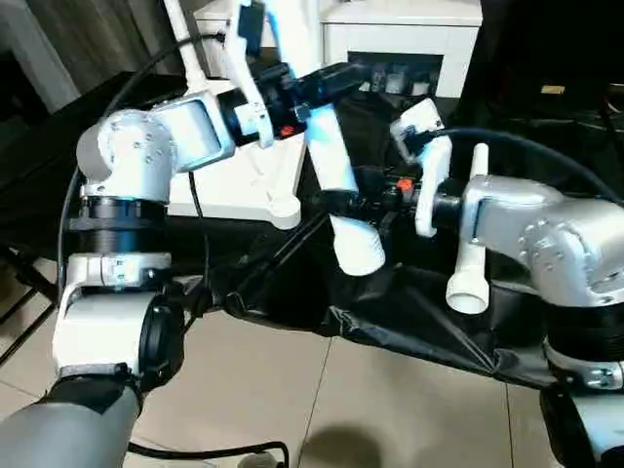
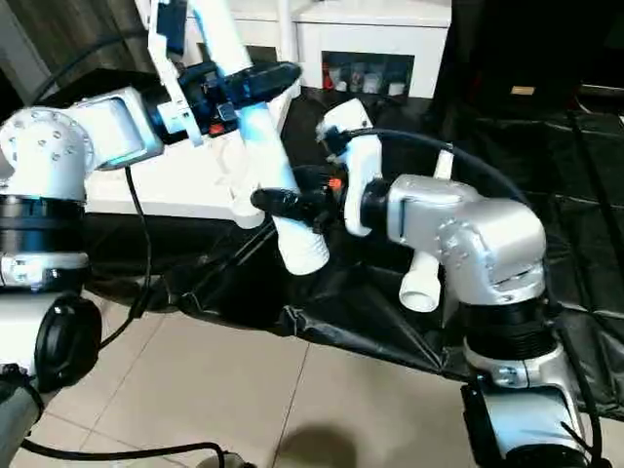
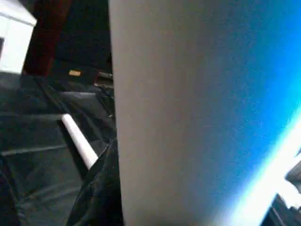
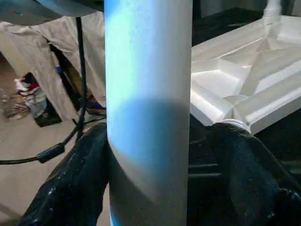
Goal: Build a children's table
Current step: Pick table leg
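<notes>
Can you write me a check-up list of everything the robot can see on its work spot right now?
Surface: black-covered table, cover hanging over the front edge.
Job's things: white table top lying ribbed side up; one white leg held tilted in the air; another leg lying near the right arm.
Clutter: nothing seen.
Grippers: left gripper closed on the leg high up; right gripper around the leg's lower part, fingers either side.
Cables: black cable on the floor.
Surroundings: white cabinet behind; tiled floor.

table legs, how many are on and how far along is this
Two legs already stand in the far corners of the upside-down top. The left gripper holds a third leg, with the right gripper at it lower down. A spare leg lies on the black cover, and near corners look empty.
</notes>
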Tool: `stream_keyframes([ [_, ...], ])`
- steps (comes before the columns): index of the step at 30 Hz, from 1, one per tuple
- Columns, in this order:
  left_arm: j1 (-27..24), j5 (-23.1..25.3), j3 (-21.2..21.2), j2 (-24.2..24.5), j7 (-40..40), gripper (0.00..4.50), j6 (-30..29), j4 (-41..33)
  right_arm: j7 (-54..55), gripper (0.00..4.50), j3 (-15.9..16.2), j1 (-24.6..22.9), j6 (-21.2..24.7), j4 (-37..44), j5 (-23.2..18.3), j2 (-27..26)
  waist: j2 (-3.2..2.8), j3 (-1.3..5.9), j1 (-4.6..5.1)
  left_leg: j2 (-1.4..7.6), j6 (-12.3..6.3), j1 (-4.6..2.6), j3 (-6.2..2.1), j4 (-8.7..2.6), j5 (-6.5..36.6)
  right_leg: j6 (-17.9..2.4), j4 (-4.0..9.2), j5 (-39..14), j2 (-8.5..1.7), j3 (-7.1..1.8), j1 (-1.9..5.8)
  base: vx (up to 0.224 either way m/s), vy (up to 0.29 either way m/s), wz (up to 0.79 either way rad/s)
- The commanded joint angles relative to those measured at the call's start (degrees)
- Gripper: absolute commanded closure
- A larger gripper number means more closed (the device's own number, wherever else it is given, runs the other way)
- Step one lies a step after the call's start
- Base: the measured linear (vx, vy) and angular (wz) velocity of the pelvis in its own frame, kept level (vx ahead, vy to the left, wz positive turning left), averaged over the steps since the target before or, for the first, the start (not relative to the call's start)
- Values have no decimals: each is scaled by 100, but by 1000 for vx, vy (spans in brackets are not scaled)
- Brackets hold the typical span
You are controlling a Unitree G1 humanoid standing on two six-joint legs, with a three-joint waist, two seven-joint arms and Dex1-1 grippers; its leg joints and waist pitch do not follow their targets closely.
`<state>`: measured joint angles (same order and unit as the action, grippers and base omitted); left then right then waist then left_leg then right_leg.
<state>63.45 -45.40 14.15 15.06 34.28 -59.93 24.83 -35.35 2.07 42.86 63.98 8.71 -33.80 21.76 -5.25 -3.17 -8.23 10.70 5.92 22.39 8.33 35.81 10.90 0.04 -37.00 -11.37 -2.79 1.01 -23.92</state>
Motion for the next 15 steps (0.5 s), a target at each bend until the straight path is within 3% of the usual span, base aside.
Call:
stream_keyframes([
  [1, 151, -162, 218, 20, -89, 286, -125, 109, -14, 109, -133, 142, 209, 90, -95, 88, 130, 460, -8, 13, 79, -14, 13, -317, 184, -1050, 388, -142, -306, -182, 432, 0, 0, 0],
  [11, 242, -323, 434, -9, -129, 286, -351, 352, -126, 109, -124, 177, 467, 157, -285, 221, 143, 464, -27, 27, 66, -10, 9, -318, 153, -1044, 385, -127, -324, -183, 437, 0, 0, 0],
  [15, 126, -101, 76, 84, 128, 286, -204, 112, -74, 109, -7, 177, 392, 185, -203, 265, 143, 465, -31, 32, 76, -14, 6, -324, 142, -1019, 386, -168, -323, -185, 432, 0, 0, 0],
])
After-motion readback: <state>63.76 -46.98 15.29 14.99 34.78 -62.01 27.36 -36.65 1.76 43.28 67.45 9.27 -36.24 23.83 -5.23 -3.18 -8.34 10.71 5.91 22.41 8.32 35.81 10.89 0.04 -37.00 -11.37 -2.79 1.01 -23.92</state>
